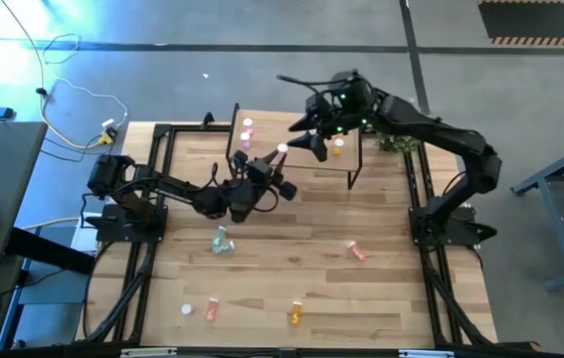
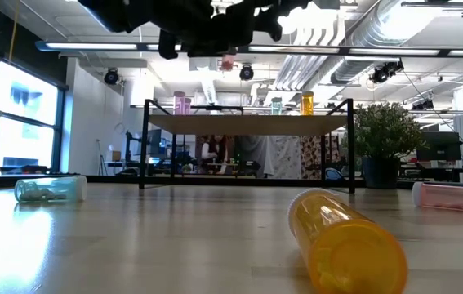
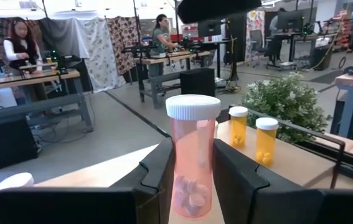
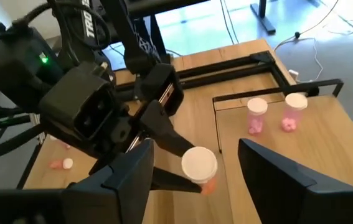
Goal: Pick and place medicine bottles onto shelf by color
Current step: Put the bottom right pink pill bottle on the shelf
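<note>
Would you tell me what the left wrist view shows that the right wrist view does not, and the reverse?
Only the left wrist view shows two orange bottles standing on the shelf, a leafy plant and people at desks behind.

Only the right wrist view shows two pink bottles upright on the shelf and a bottle lying on the table.

Both show the left gripper shut on a salmon-red bottle, white cap up; the open right gripper is beside it.

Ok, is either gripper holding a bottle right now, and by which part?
Yes: the left gripper is shut on a salmon-red bottle, upright, gripped by the lower body with its white cap clear above the fingers. The right gripper, over the shelf, is open and holds nothing.
</note>
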Motion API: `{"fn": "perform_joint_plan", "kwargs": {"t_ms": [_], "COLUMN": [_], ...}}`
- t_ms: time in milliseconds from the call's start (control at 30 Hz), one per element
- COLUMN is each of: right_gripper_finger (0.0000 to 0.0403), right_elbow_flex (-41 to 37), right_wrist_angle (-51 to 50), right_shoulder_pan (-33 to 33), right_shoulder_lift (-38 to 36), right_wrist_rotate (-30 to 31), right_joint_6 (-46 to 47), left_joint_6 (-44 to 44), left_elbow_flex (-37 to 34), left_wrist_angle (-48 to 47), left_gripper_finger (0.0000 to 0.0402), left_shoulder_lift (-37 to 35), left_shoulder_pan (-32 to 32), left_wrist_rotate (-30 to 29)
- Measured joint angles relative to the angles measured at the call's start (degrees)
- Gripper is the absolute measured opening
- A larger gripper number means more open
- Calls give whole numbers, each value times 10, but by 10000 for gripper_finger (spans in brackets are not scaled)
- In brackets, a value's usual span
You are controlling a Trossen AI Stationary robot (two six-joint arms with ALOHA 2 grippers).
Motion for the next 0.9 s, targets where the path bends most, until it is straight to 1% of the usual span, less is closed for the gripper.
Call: {"fn": "perform_joint_plan", "kwargs": {"t_ms": [333,500,633,900], "right_gripper_finger": [227,227,226,224], "right_elbow_flex": [0,0,0,0], "right_wrist_angle": [3,2,-1,-3], "right_shoulder_pan": [2,4,4,4], "right_shoulder_lift": [41,44,51,62], "right_wrist_rotate": [-1,-1,0,8], "right_joint_6": [-1,-6,-12,-12], "left_joint_6": [0,-1,-10,-12], "left_elbow_flex": [0,0,0,0], "left_wrist_angle": [0,0,0,0], "left_gripper_finger": [86,86,86,86], "left_shoulder_lift": [0,0,0,0], "left_shoulder_pan": [14,19,20,20], "left_wrist_rotate": [24,25,38,39]}}
